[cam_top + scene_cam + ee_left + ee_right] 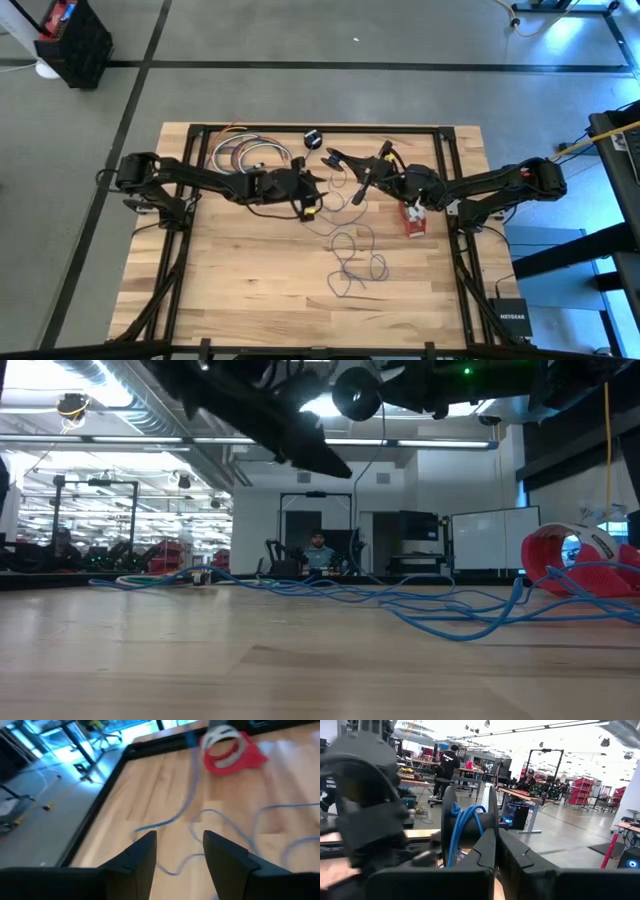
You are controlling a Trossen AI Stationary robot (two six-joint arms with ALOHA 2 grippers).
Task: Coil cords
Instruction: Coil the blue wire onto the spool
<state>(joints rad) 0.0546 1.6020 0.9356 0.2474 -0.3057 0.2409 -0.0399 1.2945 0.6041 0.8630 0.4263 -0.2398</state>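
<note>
The thin bluish cord (352, 255) lies in loose loops on the wooden table, and part of it is wound on a black round puck (467, 822). The puck is up in the air at mid-table (357, 395), with my right gripper (497, 852) shut at it. My left gripper (180, 852) hovers open just left of the puck (318, 192). Its fingers stand on either side of a strand of the cord (172, 870) lying on the table below, apart from it. The red tape dispenser with a white roll rests on the table under my right arm. My right gripper holds the puck by its rim (492, 827), on the side nearest the fingers. The fingers hide the exact place of contact. They come at it about level from the table's right side. The puck stands on edge, lifted clear, with cord trailing down to the table.
A coil of coloured cords (245, 155) and a small black round thing (312, 138) lie near the far edge. Black frame rails (445, 160) border the table. In the low view, people sit at desks in the room beyond.
</note>
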